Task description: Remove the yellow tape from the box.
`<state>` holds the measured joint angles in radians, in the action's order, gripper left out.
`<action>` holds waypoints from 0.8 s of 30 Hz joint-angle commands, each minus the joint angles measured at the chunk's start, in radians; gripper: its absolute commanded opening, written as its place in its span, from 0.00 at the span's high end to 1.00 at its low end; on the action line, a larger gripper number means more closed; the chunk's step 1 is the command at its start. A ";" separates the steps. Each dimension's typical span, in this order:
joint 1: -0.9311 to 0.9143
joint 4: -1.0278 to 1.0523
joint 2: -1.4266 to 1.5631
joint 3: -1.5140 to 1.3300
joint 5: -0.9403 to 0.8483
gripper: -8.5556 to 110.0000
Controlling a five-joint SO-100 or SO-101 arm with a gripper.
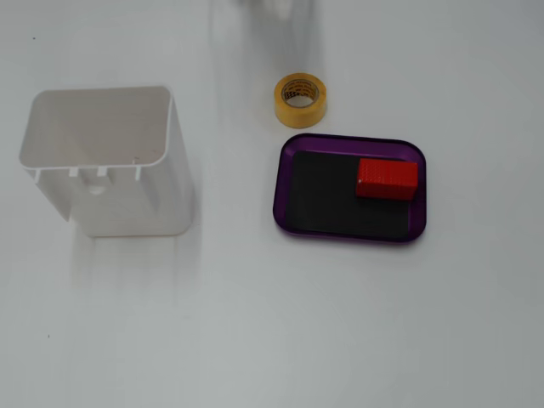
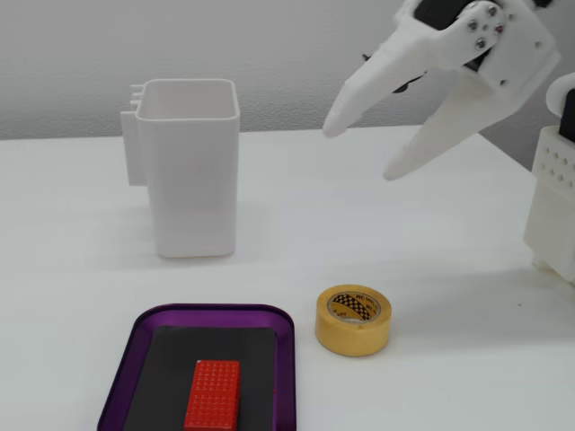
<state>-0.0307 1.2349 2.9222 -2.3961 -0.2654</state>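
My end effector (image 2: 359, 148) hangs spread and empty above the table (image 2: 449, 269). The tape (image 1: 301, 100) sits outside the box (image 1: 293, 223), at its 11 o'clock. Inside lies a red block (image 1: 387, 178); the bin (image 1: 102, 161) is empty.

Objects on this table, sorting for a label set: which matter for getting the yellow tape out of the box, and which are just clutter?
Job:
- yellow tape, on the table beside the tray
- purple box
- gripper, open, raised

Clutter:
- red block, inside the tray
- white bin
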 commanded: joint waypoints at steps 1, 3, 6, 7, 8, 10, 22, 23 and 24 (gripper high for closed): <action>-0.003 0.011 0.278 -0.184 0.003 0.75; -0.023 0.000 0.426 -0.327 0.003 0.75; -0.084 0.009 0.557 -0.479 0.009 0.75; -0.087 0.002 0.541 -0.520 0.011 0.75; -0.091 -0.002 0.522 -0.552 0.011 0.75; -0.091 -0.005 0.477 -0.594 0.051 0.75; -0.095 -0.031 0.472 -0.650 0.272 0.89; -0.100 -0.035 0.472 -0.652 0.272 0.94; -0.100 -0.035 0.472 -0.653 0.272 0.94</action>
<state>-0.1212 1.2134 3.3502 -3.0450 -0.0031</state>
